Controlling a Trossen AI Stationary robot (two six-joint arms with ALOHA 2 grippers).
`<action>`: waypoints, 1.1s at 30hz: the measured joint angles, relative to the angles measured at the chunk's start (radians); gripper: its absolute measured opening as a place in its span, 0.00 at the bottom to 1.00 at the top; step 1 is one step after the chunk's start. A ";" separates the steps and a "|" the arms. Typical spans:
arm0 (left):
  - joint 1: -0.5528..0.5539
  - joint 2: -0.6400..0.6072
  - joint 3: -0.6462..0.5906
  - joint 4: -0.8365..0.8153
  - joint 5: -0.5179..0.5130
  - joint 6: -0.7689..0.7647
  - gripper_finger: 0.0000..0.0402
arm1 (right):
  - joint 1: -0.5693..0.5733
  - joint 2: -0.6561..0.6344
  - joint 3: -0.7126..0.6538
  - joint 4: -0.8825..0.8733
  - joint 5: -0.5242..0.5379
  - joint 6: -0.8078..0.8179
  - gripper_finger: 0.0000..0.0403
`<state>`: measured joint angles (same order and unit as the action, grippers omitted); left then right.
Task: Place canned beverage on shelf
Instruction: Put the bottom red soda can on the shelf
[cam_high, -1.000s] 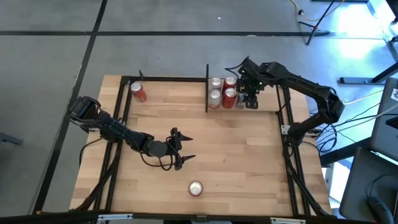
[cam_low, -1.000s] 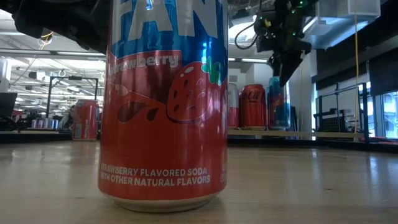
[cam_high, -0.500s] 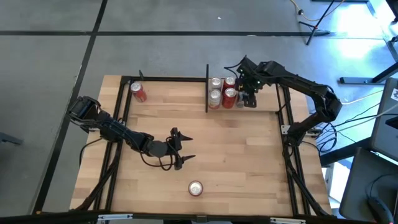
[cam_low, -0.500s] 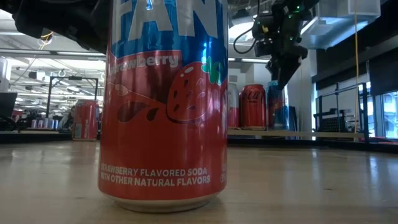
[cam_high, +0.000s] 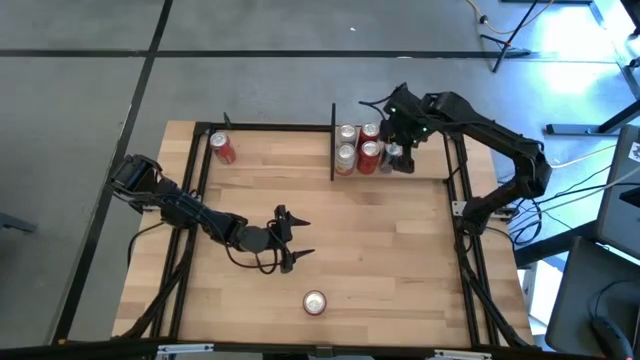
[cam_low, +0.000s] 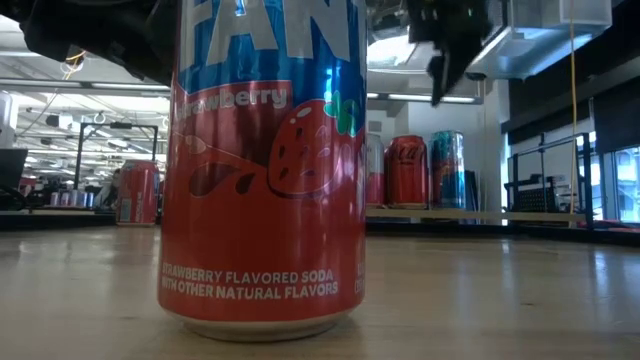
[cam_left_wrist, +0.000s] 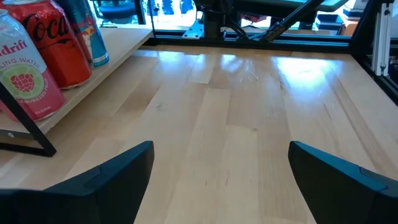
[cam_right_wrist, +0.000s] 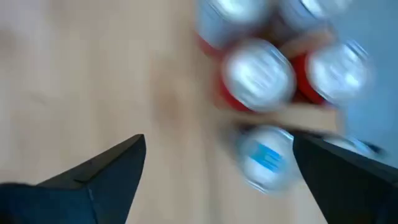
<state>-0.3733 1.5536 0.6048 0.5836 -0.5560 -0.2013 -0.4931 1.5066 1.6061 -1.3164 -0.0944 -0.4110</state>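
A blue can (cam_low: 447, 170) stands upright on the shelf (cam_low: 500, 214) at the table's far edge, rightmost in a group of several cans (cam_high: 358, 143) beside the dark divider (cam_high: 332, 140). My right gripper (cam_high: 398, 135) hangs open above it, pointing down and clear of its top (cam_right_wrist: 267, 155). My left gripper (cam_high: 308, 238) waits open over the middle of the table, with nothing between its fingers (cam_left_wrist: 106, 180).
A strawberry soda can (cam_high: 314, 302) stands near the table's front edge, filling the low view (cam_low: 262, 170). Another red can (cam_high: 223, 148) stands near the table's far left corner. Black frame uprights (cam_high: 455, 190) line the table's sides. Bare wood lies between the arms.
My right gripper has let go of the blue can and risen straight up off it. The can stays standing on the shelf beside the red cans.
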 joint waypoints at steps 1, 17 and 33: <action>0.000 0.000 0.000 0.006 0.000 -0.002 0.90 | 0.021 -0.004 0.016 0.002 -0.043 0.038 0.97; -0.026 0.000 0.000 0.008 0.079 -0.027 0.90 | 0.519 -0.195 -0.489 0.574 -0.062 0.319 0.97; -0.335 0.041 0.001 -0.065 -0.059 -0.346 0.90 | 0.829 -0.195 -0.770 1.194 -0.003 0.443 0.97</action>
<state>-0.7086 1.5943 0.6056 0.5188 -0.6152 -0.5473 0.3355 1.3117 0.8360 -0.1223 -0.0971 0.0318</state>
